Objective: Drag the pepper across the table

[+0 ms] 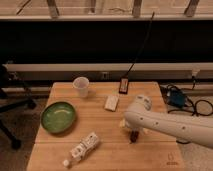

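The pepper [134, 136], a small dark red-brown thing, lies on the light wooden table [100, 125] right of centre, near the front. My white arm reaches in from the right. My gripper [131, 129] is at the arm's end, pointing down right over the pepper, and is a little above its top. The arm hides most of the gripper.
A green bowl [58, 117] sits at the left and a white cup [81, 86] at the back. A white packet [111, 102] and a black-and-red device [123, 86] lie behind the gripper. A bottle [82, 148] lies at the front left. Cables lie to the right of the table.
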You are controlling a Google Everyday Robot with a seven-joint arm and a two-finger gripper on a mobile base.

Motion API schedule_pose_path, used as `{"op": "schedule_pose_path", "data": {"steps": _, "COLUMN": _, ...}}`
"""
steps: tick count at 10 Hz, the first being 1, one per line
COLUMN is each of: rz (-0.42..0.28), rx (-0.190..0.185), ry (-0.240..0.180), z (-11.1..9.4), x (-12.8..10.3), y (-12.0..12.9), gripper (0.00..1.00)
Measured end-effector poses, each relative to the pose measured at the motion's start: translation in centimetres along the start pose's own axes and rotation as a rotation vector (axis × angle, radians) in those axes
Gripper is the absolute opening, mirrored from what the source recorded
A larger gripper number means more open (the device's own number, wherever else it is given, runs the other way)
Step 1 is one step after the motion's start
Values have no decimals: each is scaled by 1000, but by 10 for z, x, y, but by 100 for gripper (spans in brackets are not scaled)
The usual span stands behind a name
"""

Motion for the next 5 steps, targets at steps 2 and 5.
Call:
{"op": "schedule_pose_path", "data": {"steps": 2, "rz": -11, "rx": 0, "ry": 1, "z": 0, "x": 1, "y": -1, "gripper": 80}}
{"op": "schedule_pose_path", "data": {"steps": 5, "rz": -10, "rx": 10, "ry": -8, "z": -1, "x": 3, "y": 0, "gripper": 80}}
